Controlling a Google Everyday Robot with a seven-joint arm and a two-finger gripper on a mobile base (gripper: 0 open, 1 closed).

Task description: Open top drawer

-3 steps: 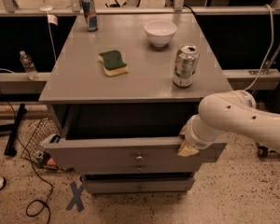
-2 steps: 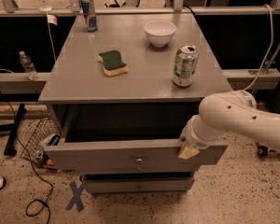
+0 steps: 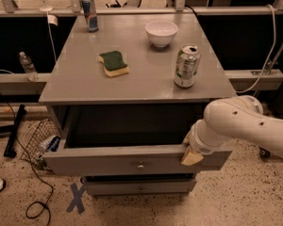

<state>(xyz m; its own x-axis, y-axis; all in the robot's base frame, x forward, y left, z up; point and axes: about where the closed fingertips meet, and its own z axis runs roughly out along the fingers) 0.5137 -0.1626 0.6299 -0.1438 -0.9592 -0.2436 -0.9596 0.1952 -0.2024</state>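
Observation:
The top drawer [image 3: 108, 161] of the grey cabinet stands pulled well out, its flat grey front facing me with a small round metal knob [image 3: 140, 165] at centre. Its dark inside shows under the cabinet top. My gripper [image 3: 190, 154] reaches in from the right on a white arm [image 3: 245, 126]. It sits at the top edge of the drawer front, right of the knob. One tan fingertip [image 3: 191, 158] lies against the front panel.
On the cabinet top [image 3: 75, 86] stand a green-and-yellow sponge [image 3: 113, 63], a white bowl [image 3: 161, 33], a soda can [image 3: 187, 66] and a blue can [image 3: 89, 14]. A lower drawer [image 3: 139, 186] is shut. Cables, a wire basket [image 3: 37, 135] and a blue floor cross [image 3: 77, 197] lie left.

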